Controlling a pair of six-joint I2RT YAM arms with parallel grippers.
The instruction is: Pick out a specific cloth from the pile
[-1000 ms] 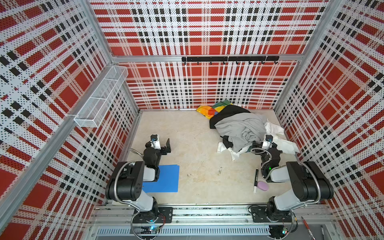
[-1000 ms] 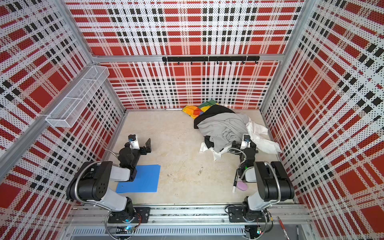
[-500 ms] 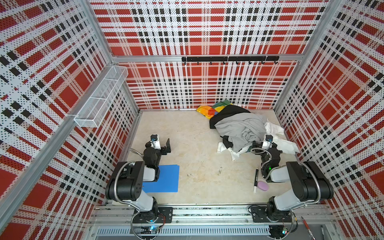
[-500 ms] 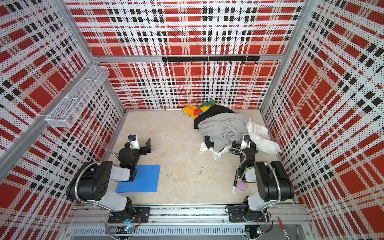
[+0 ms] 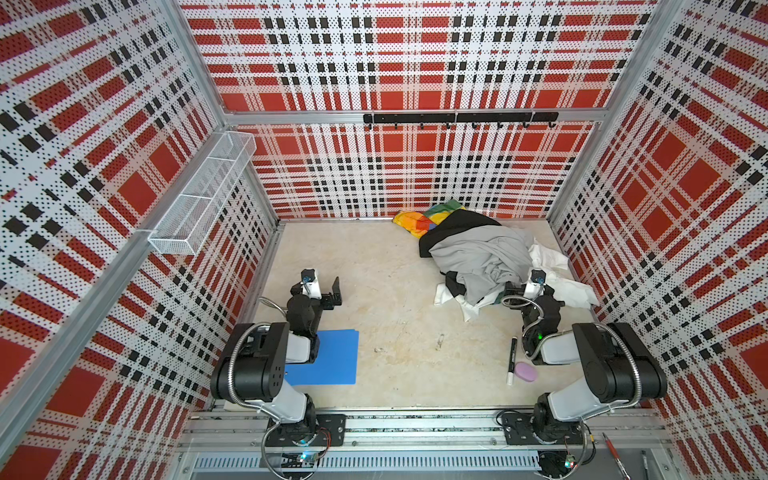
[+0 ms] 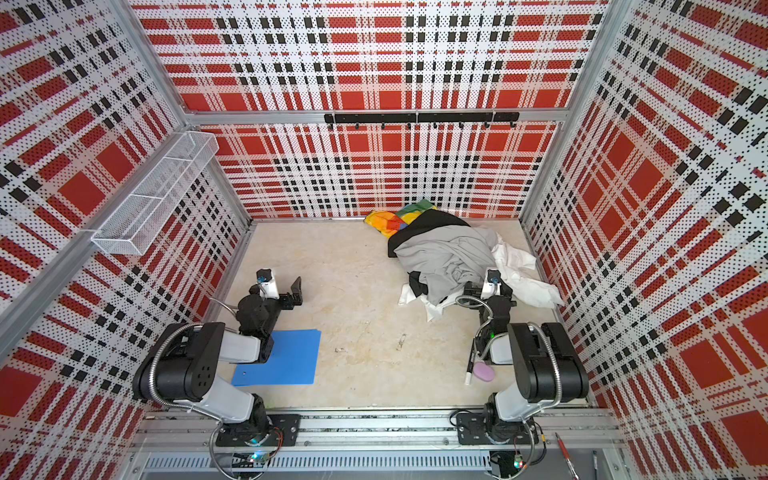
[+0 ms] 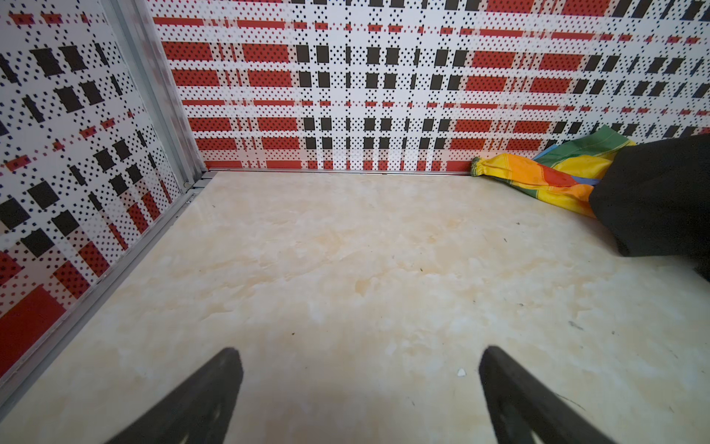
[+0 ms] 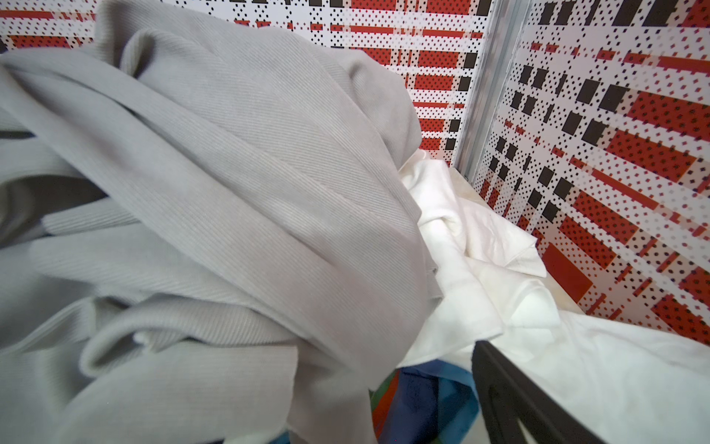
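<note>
White cloth (image 8: 499, 276) just beside the right gripper (image 5: 510, 287), jaws wide apart.

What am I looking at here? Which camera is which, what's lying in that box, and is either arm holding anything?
A left arm and a right arm, both small robots, stand at the near edge of a beige table inside a plaid-walled box. The two wide pictures come from one overhead stereo camera. The two close ones come from a camera on each wrist.

The left pincer is open over bare table, holding nothing. The right pincer sits open at the edge of the pile; no grip shows. The pile holds a grey garment, a black garment, a rainbow cloth and the wanted white cloth.

Also there: a blue mat, a marker and a purple oval object.
</note>
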